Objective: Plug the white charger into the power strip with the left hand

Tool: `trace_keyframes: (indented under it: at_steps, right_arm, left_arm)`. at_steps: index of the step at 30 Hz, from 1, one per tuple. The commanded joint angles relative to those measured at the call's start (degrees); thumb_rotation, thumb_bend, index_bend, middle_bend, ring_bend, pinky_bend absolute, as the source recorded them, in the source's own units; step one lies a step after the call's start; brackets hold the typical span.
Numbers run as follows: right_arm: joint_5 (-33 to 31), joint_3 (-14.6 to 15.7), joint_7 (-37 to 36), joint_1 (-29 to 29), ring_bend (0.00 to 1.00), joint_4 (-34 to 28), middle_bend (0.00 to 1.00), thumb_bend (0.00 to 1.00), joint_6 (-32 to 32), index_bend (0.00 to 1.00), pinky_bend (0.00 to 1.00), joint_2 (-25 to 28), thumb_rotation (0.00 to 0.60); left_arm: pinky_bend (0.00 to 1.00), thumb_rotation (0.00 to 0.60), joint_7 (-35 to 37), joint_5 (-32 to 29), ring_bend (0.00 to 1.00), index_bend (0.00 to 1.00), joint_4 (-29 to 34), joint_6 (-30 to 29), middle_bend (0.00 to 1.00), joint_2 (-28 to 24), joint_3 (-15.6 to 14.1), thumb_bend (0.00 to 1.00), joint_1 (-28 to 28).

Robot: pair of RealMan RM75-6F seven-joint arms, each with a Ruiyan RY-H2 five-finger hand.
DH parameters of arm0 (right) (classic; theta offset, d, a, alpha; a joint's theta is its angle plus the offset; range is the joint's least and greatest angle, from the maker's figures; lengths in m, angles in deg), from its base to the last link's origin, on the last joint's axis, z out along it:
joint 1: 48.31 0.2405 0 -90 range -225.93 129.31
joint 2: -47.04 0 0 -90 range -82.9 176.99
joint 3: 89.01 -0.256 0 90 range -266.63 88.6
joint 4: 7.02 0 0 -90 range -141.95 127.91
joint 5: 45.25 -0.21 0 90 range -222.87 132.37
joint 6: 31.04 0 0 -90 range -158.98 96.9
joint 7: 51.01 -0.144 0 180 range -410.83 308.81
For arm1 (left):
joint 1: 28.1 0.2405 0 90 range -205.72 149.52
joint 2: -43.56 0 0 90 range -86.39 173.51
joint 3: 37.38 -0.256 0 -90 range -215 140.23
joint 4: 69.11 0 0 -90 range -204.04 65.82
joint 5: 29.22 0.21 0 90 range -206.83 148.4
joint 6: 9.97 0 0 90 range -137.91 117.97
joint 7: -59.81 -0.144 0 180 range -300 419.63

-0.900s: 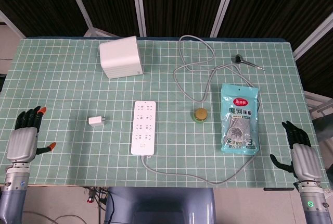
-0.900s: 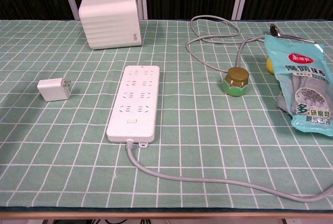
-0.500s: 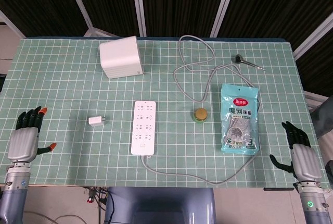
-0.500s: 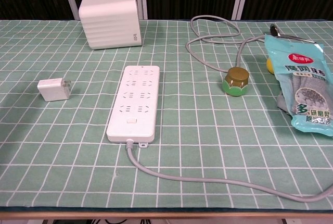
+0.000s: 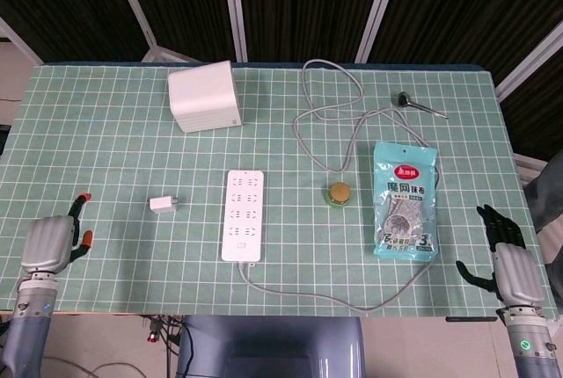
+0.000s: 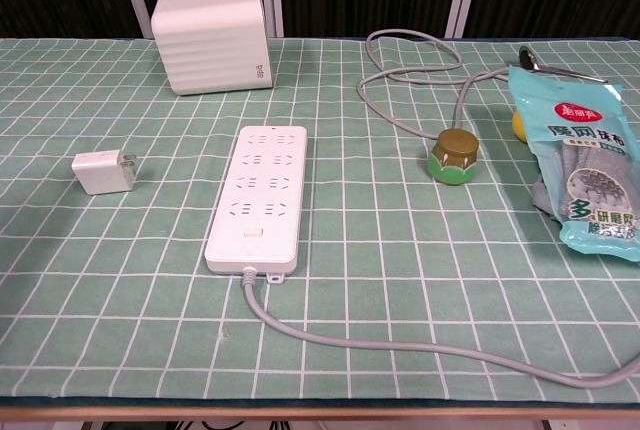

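In the head view, the white charger [image 5: 164,205] lies on the green checked tablecloth [image 5: 106,132], well to the left of the power strip [image 5: 243,227], with a clear gap between them. Its prongs point toward the strip. The left hand [image 5: 48,244] is at the near left corner of the table, well apart from the charger. It holds nothing, and its fingers look bent inward (from this angle I cannot tell surely if they are fully closed). The right hand [image 5: 510,259] is at the near right corner, with fingers apart and nothing in them. It is near the blue cloth packet [image 5: 405,201] but not touching it. Further back there are a white box [image 5: 205,97], a small green and brown round object [image 5: 339,193] and a grey cable [image 5: 330,114] in loops.

In the chest view no hand shows. The charger [image 6: 103,172] rests on its side, prongs toward the strip [image 6: 258,197], and every socket that shows on the strip is free. The strip's own cable [image 6: 400,345] goes out from its near end to the right.

So I judge that the task is at its very start. Nothing is grasped yet. What is left: the left hand must reach the charger, pick it up, turn the prongs down, and press it into a socket.
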Motion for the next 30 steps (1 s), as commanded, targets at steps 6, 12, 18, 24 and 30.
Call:
trace_keyframes:
  at_steps: [6,12,18,24,30]
  right_arm:
    - [-0.1,0.0,-0.3,0.0,0.00,-0.2,0.00,0.34,-0.1,0.00,0.00,0.1,0.600]
    - [-0.3,-0.1,-0.6,0.0,0.00,-0.4,0.00,0.34,-0.3,0.00,0.00,0.3,0.600]
    - [-0.3,0.0,-0.7,0.0,0.00,-0.5,0.00,0.34,-0.4,0.00,0.00,0.4,0.600]
    - [-0.5,-0.1,-0.8,0.0,0.00,-0.6,0.00,0.34,-0.5,0.00,0.00,0.4,0.600]
    - [-0.6,-0.1,-0.8,0.0,0.00,-0.7,0.00,0.34,-0.6,0.00,0.00,0.5,0.600]
  left_arm:
    - [0.78,0.600,-10.1,-15.2,0.79,0.28,7.1,9.0,0.87,-1.4,2.4,0.48,-6.8]
    - [0.78,0.600,-15.0,-21.2,0.79,0.28,6.2,9.5,0.87,1.6,3.4,0.48,-11.1]
    - [0.78,0.600,-16.4,-24.2,0.79,0.28,5.0,9.6,0.87,3.3,3.2,0.48,-13.3]
    - [0.78,0.600,-16.4,-25.3,0.79,0.28,4.0,9.1,0.87,4.9,3.1,0.48,-14.8]
    - [0.78,0.600,-16.3,-26.1,0.79,0.28,2.8,8.9,0.87,6.1,3.4,0.48,-16.1]
